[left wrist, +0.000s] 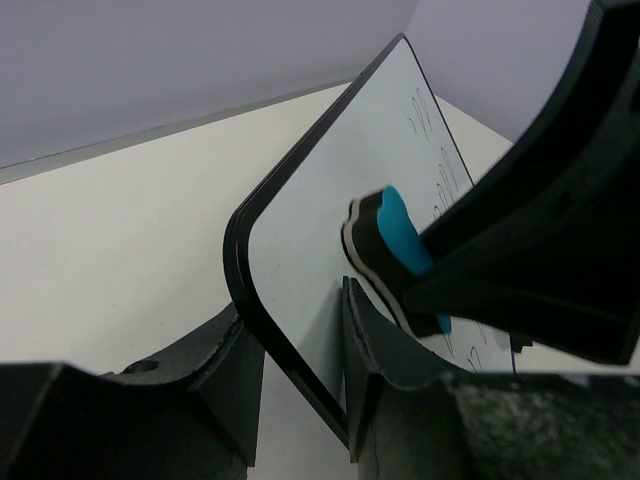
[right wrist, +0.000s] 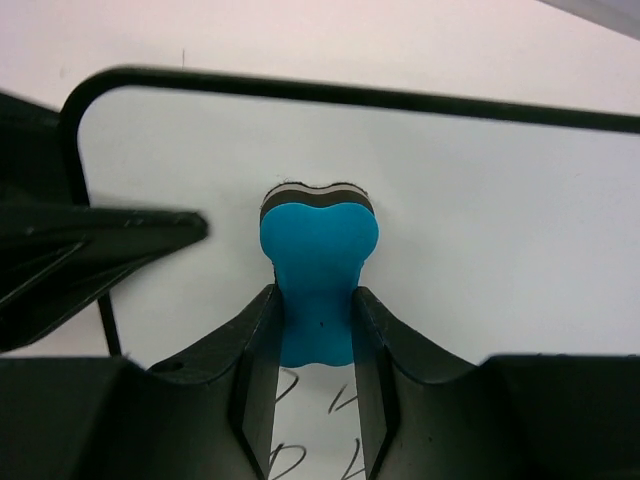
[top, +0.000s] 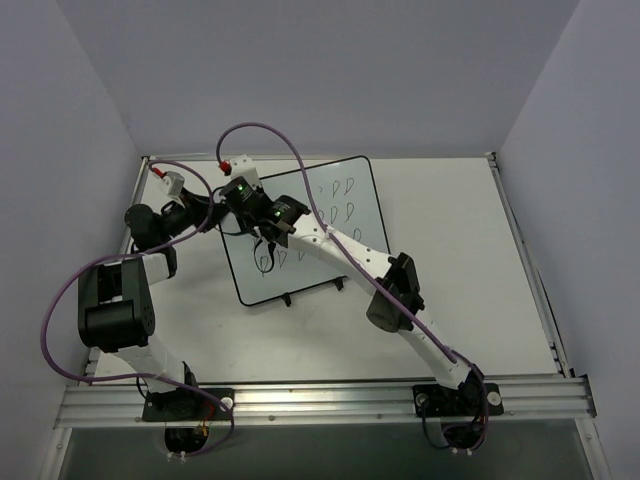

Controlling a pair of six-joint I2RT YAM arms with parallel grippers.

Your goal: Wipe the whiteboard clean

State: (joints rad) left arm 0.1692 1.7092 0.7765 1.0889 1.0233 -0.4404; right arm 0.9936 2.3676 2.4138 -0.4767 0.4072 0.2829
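Right wrist view: right gripper [right wrist: 315,300] is pinched tight on the blue eraser [right wrist: 318,235]. The eraser's felt face touches the whiteboard [right wrist: 480,220] just inside its rounded corner, with dark scribbles [right wrist: 345,402] below the fingers. Left wrist view: left gripper [left wrist: 295,310] straddles the board's black frame, one finger behind and one on the white face, closed on it. Top view: board stands tilted on the table [top: 460,250], left of centre, both grippers at its far-left part.

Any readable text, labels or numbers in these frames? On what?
None readable.
On the whiteboard: pen loops, D-like scribbles, no legible word or number.
On the blue eraser held in the right pincer: no print visible.
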